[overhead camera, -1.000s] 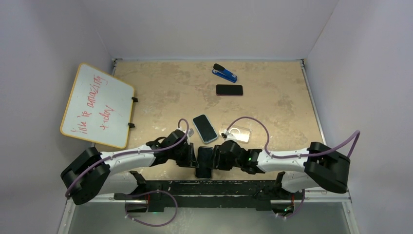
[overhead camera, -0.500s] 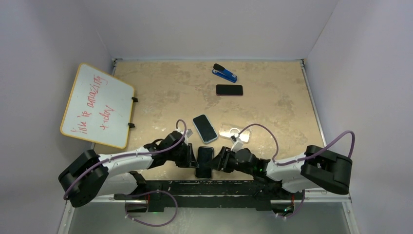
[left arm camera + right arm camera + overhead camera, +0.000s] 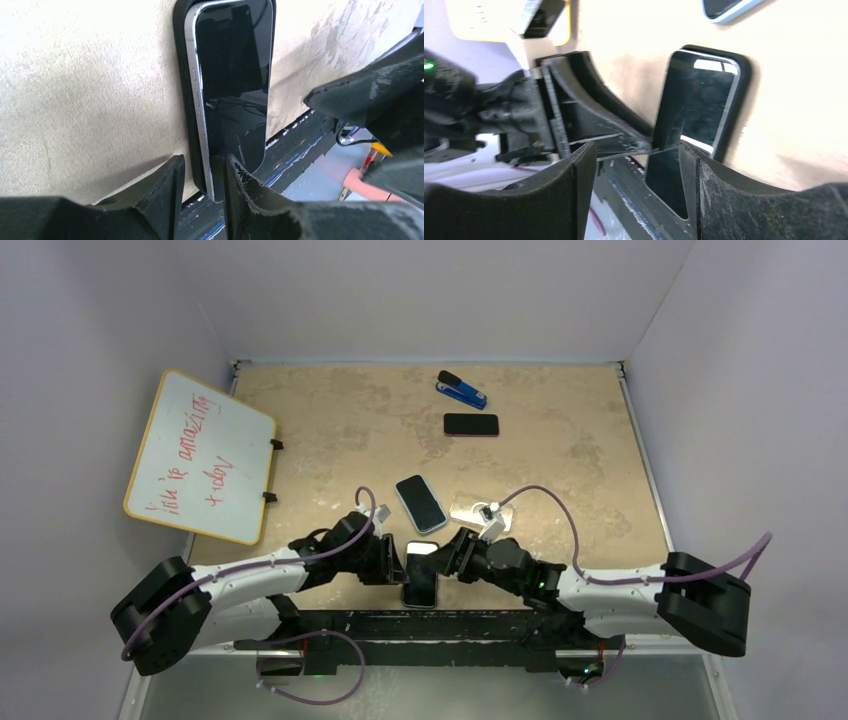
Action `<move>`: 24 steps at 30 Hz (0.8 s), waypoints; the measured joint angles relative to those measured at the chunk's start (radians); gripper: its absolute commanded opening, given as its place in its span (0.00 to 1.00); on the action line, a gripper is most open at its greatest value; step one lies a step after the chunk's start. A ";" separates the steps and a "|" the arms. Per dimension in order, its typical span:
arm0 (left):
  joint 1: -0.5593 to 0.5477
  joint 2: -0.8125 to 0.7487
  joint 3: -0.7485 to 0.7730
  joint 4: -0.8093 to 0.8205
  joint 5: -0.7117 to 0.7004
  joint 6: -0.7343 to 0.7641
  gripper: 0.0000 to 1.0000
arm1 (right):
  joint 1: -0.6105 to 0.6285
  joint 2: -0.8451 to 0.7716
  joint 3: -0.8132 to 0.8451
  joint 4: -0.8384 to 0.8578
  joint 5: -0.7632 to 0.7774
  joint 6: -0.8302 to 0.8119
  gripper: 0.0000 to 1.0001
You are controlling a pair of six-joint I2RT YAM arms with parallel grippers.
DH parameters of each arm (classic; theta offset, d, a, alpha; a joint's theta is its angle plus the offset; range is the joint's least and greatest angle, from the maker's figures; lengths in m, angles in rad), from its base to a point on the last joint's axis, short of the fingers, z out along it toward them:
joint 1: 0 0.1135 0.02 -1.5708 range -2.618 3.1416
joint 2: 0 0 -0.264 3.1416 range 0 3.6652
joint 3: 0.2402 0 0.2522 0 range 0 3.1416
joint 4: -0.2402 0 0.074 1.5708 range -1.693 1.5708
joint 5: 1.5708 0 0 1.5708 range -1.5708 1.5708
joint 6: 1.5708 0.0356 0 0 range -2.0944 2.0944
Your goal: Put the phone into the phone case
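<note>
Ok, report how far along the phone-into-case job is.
Done: the phone sits inside the black case at its far end. Grippers: the left gripper is slightly open around case wall and phone edge at the near end; the right gripper is open and raised clear of the phone. Left: the silver side shows above the wall, so it probably needs pressing flush.

The phone (image 3: 230, 85) is faced with glossy black glass and edged with a smooth silvery band that looks like metal. The phone case (image 3: 180, 75) is seen as matt black. The desk (image 3: 85, 85) is covered in a matt, mottled beige, faintly rough surface. The fingers (image 3: 167, 192) of the left gripper (image 3: 202, 161) are formed of rough, matt black plastic.
</note>
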 measured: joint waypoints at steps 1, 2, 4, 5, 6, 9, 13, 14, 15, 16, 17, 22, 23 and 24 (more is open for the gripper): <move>0.000 -0.005 0.010 -0.017 -0.008 0.004 0.40 | 0.000 -0.017 0.008 -0.050 0.013 0.003 0.66; 0.001 -0.009 0.016 -0.027 -0.012 0.006 0.42 | 0.000 -0.031 0.018 -0.103 0.026 0.010 0.68; 0.008 -0.021 0.032 -0.050 -0.019 0.012 0.44 | 0.000 -0.045 0.033 -0.199 0.042 0.021 0.71; 0.010 -0.024 0.035 -0.054 -0.023 0.014 0.43 | 0.000 -0.046 0.035 -0.224 0.044 0.024 0.72; 0.016 -0.028 0.039 -0.058 -0.026 0.016 0.42 | 0.000 -0.046 0.034 -0.250 0.046 0.028 0.74; 0.034 -0.026 0.043 -0.062 -0.033 0.023 0.31 | 0.000 -0.031 0.034 -0.282 0.044 0.041 0.79; 0.047 0.027 0.043 -0.042 -0.030 0.031 0.23 | 0.000 0.039 0.026 -0.221 0.026 0.067 0.86; 0.047 0.043 0.043 -0.035 -0.027 0.030 0.21 | 0.000 0.055 0.028 -0.200 0.022 0.068 0.87; 0.048 0.062 0.043 -0.026 -0.019 0.029 0.18 | 0.000 0.075 0.033 -0.181 0.022 0.071 0.88; 0.053 0.075 0.048 -0.018 -0.009 0.031 0.16 | 0.000 0.100 0.044 -0.161 0.021 0.074 0.88; 0.055 0.086 0.054 -0.013 -0.001 0.031 0.14 | 0.000 0.118 0.053 -0.149 0.019 0.076 0.88; 0.056 0.097 0.077 -0.034 0.004 0.051 0.12 | -0.002 0.201 0.059 -0.024 -0.001 0.077 0.85; 0.058 0.093 0.078 -0.040 0.002 0.056 0.12 | -0.003 0.214 0.049 0.015 -0.005 0.078 0.84; 0.060 0.090 0.078 -0.044 0.002 0.058 0.12 | -0.002 0.228 0.037 0.056 -0.009 0.078 0.82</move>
